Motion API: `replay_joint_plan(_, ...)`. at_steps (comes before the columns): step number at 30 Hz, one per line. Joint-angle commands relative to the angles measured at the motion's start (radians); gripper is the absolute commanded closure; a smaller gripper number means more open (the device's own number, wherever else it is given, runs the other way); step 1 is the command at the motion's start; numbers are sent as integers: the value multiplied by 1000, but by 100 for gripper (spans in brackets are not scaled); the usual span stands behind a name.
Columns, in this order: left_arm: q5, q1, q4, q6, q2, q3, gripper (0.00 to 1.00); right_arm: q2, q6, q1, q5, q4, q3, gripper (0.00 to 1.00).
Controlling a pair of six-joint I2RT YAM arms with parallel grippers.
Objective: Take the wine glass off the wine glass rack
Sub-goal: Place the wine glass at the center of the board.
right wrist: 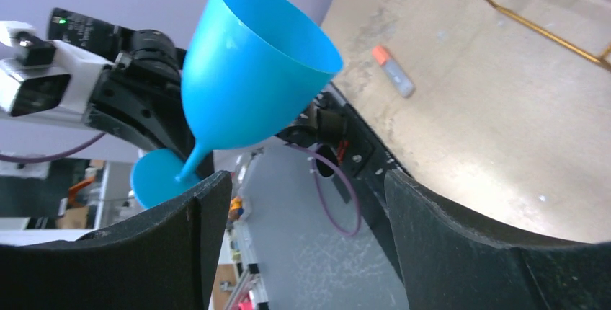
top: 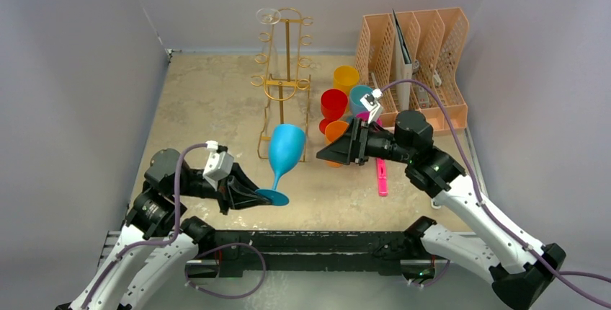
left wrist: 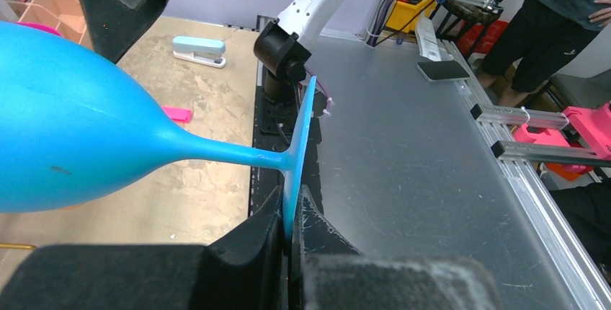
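Note:
The blue plastic wine glass (top: 286,148) is tilted in the air just in front of the gold wire wine glass rack (top: 287,72), clear of its hooks. My left gripper (top: 263,196) is shut on the edge of the glass's round foot; the left wrist view shows the foot (left wrist: 299,151) pinched between the jaws of the left gripper (left wrist: 292,241) and the bowl (left wrist: 72,144) at left. My right gripper (top: 324,153) is open and empty, just right of the bowl. The right wrist view shows the glass (right wrist: 252,86) beyond the right gripper (right wrist: 306,180). A clear glass (top: 268,16) hangs at the rack's top.
A peach file organiser (top: 418,50) stands at the back right. Red (top: 333,101), yellow (top: 346,78), teal (top: 360,95) and orange (top: 335,131) cups cluster by my right arm. A pink marker (top: 380,178) lies on the table. A light blue stapler (left wrist: 199,49) and a small stick (right wrist: 393,71) lie there too.

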Motion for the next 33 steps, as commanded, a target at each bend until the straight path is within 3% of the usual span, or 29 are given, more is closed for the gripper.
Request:
replay_joint_plan(1,42,-3,51,18,3,-2,100,26,72,-17,-171,145,11,20)
replay_joint_plan(8,105,-2,69,44,21,-3,100,64,107,-17,-277,242,15,20)
replay_joint_plan(25,202,-2,77,93,98,10,100,54,124,-17,-233,270,-16,28)
replay_joint_plan(33,232,-3,67,128,97,9,100,121,116,-20,-257,242,50,32)
